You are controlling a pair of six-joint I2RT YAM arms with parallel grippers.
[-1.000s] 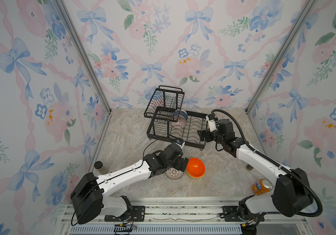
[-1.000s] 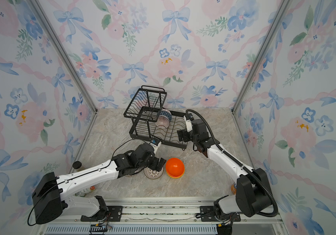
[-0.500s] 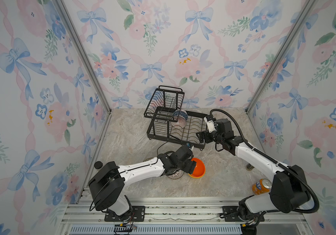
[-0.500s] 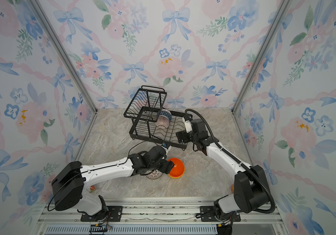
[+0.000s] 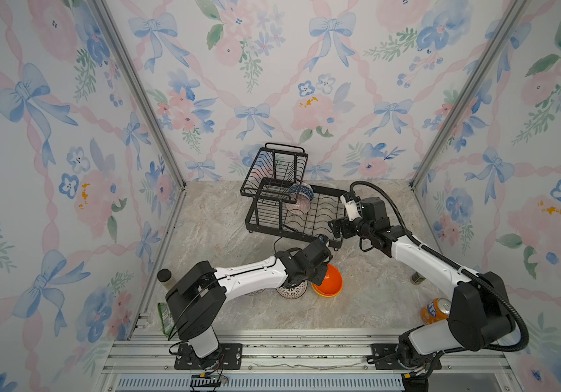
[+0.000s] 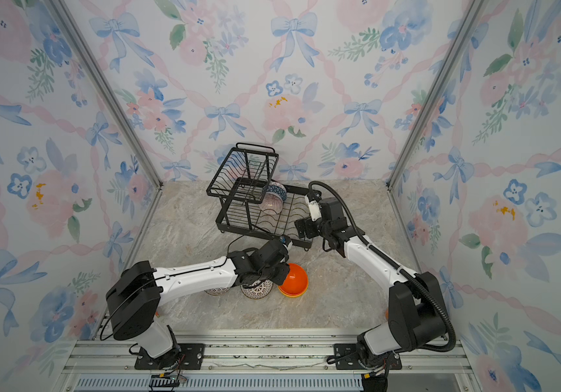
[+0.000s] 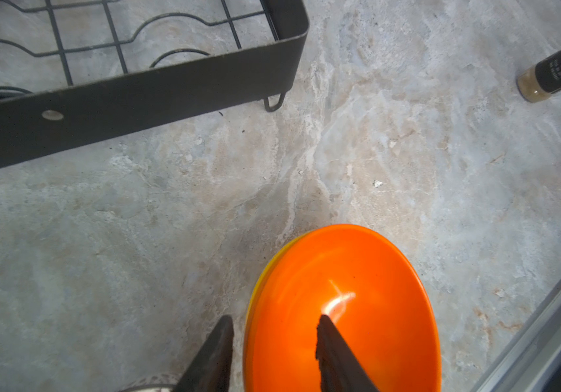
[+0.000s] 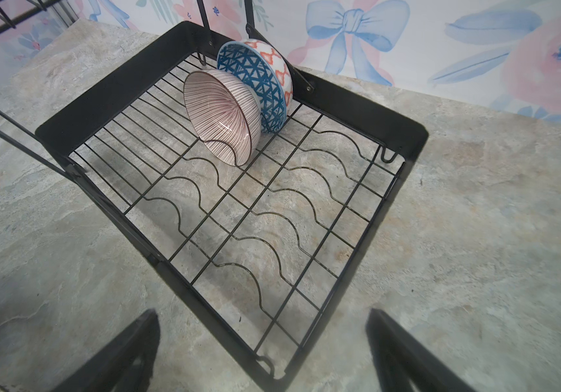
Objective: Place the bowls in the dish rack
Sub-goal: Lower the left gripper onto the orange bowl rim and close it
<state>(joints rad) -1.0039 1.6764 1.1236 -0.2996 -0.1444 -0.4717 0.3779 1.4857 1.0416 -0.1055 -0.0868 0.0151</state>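
Left gripper (image 7: 274,353): jaws part-way apart, straddling the rim of the orange bowl (image 7: 343,305), one finger inside and one outside. The left wrist view shows a sliver of tabletop (image 7: 374,152) between the outer finger and the bowl wall, so it isn't clamped.

The orange bowl sits nested in the yellow bowl (image 7: 255,288); only a thin yellow edge shows. The pair is on the tabletop just off the robot-side long wall of the dish rack (image 5: 265,226), near its right corner, not touching the rack.

Along from the pair, away from that corner, is a lattice bowl (image 5: 292,292). It looks rim-up and is close to the orange bowl; can't tell if they touch. A second lattice bowl (image 6: 217,291) is next along, mostly hidden under the left arm.

Right gripper (image 8: 265,353): jaws wide apart, nothing between them. It hovers over the rack's right robot-side corner, and its wrist camera looks down into the base.

In the rack base are the pink striped bowl (image 8: 219,115) and the blue triangle bowl (image 8: 258,85). Both stand on edge, touching each other, at the far wall under the raised basket.

Well right of the rack is a spice jar (image 5: 417,277). A soda can (image 5: 435,310) sits farther out on the robot side.
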